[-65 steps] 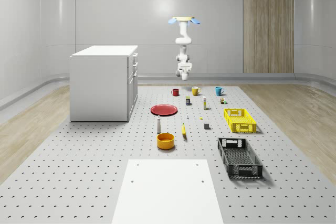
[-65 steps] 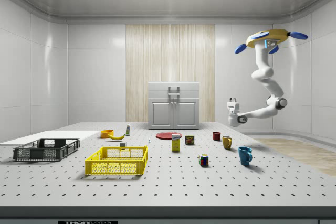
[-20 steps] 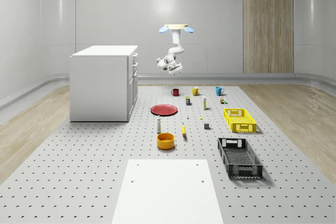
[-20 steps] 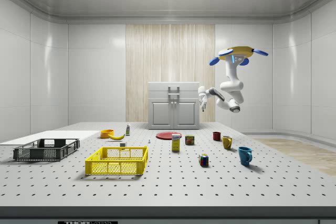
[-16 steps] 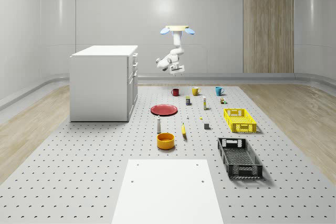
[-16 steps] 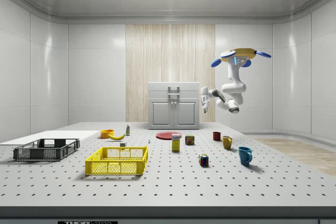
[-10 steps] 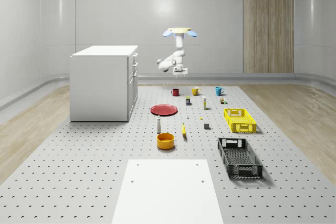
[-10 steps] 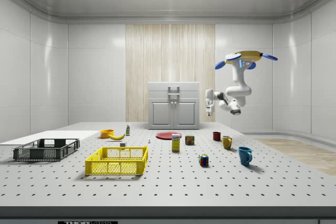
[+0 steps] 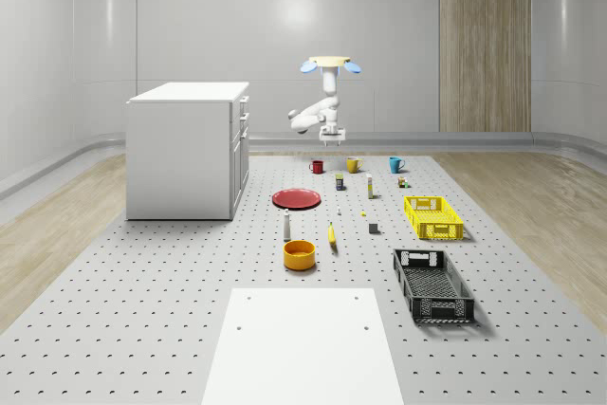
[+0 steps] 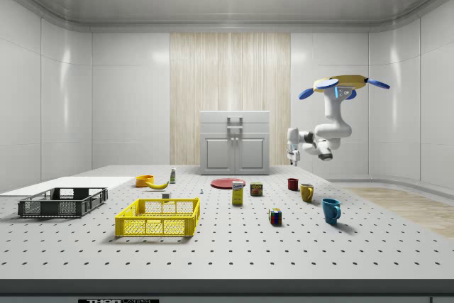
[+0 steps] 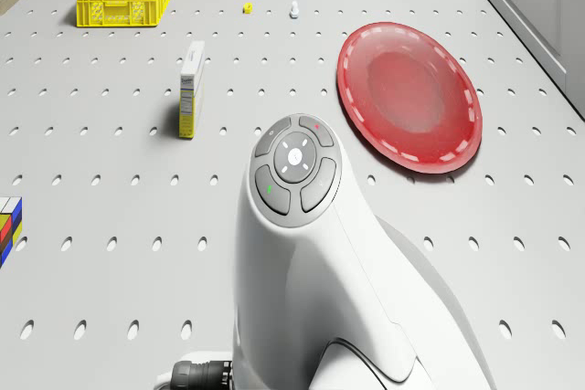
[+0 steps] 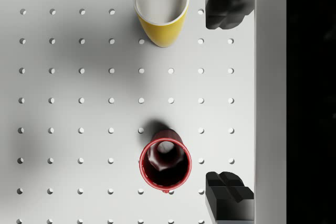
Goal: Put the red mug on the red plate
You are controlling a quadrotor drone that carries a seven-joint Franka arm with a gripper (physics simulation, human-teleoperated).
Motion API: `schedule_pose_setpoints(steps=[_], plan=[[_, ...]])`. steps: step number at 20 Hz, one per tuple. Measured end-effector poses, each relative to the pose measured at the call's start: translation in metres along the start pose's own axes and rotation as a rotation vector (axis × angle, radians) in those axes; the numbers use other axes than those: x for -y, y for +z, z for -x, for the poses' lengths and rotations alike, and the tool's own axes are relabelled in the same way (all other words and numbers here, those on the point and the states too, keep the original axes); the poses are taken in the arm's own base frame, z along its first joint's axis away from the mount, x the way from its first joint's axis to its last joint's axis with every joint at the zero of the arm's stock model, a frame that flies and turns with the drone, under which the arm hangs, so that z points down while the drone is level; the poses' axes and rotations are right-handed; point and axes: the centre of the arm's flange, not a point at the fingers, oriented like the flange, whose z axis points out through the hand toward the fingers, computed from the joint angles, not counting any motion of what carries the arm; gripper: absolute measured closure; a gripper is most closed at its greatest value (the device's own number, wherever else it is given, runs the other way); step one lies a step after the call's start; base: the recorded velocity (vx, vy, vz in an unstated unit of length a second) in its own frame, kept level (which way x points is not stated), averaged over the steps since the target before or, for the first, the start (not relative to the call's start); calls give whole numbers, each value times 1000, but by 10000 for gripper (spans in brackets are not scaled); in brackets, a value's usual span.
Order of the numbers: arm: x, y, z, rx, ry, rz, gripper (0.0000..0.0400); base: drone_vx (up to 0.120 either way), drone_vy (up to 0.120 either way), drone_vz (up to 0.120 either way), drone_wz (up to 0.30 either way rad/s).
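one red mug [image 12: 164, 163] sat below the wide-open gripper [image 12: 229, 95], near one finger, so centering first looked wise.

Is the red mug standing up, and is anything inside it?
Standing up and empty. In the wrist view the red mug shows its round open mouth and bare bottom; in the side view it stands upright on the table.
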Motion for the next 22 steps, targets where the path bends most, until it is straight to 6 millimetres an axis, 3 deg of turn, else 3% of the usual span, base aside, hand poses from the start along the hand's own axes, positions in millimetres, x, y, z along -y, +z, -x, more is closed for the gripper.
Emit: schedule_pose_setpoints(steps=[7, 12, 15, 22], plan=[[0, 0, 0, -5, 0, 4, 0, -109, -91, -114, 0], [1, 0, 1, -6, 0, 5, 0, 0, 0, -88, 0], [1, 0, 1, -6, 0, 6, 0, 0, -120, -120, 0], [1, 14, 0, -6, 0, 6, 0, 0, 0, 0, 0]])
